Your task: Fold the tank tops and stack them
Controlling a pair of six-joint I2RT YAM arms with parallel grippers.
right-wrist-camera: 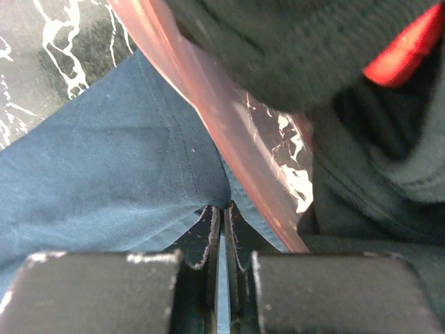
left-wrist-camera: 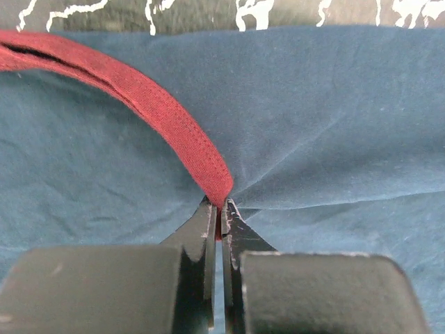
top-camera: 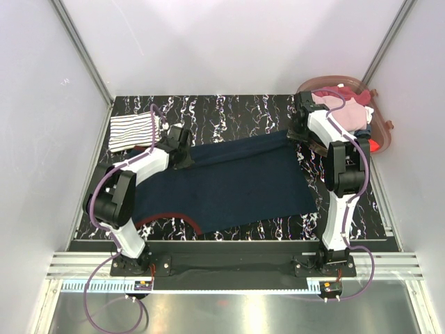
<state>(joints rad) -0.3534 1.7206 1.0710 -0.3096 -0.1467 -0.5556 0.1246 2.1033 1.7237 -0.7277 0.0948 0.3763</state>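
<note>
**Far edge pinched at both ends, lengthwise fold in hand**

On the black marbled table (top-camera: 229,108), the navy tank top (top-camera: 229,184) lies spread between your two arms, and you have it by its far long edge. The left end effector (left-wrist-camera: 221,210) is pressed together on the dark red trim (left-wrist-camera: 160,104), with the band running straight into the jaws. The right end effector (right-wrist-camera: 221,212) is nipped shut on the plain navy edge, right beside the rim of the pink basket (right-wrist-camera: 191,76).

The garment's long axis runs left to right across the table, tilted a little so the right end sits farther back. The red-trimmed neck and armhole end points left. The plain hem end points right, toward the basket.

This looks like the lengthwise fold, bringing the far edge over toward you. To do it well:

- Lift both ends together and to the same height, so the edge between them stays taut and straight.
- Draw both hands toward the near edge at the same pace, or the fold line will skew.
- Mind the right side, where the basket rim is close enough to snag the cloth.
- Lay edge on edge before you let go.

The striped tank top (top-camera: 131,132) sits folded at the far left corner, right beside the navy one, waiting as the base of the stack.
</note>
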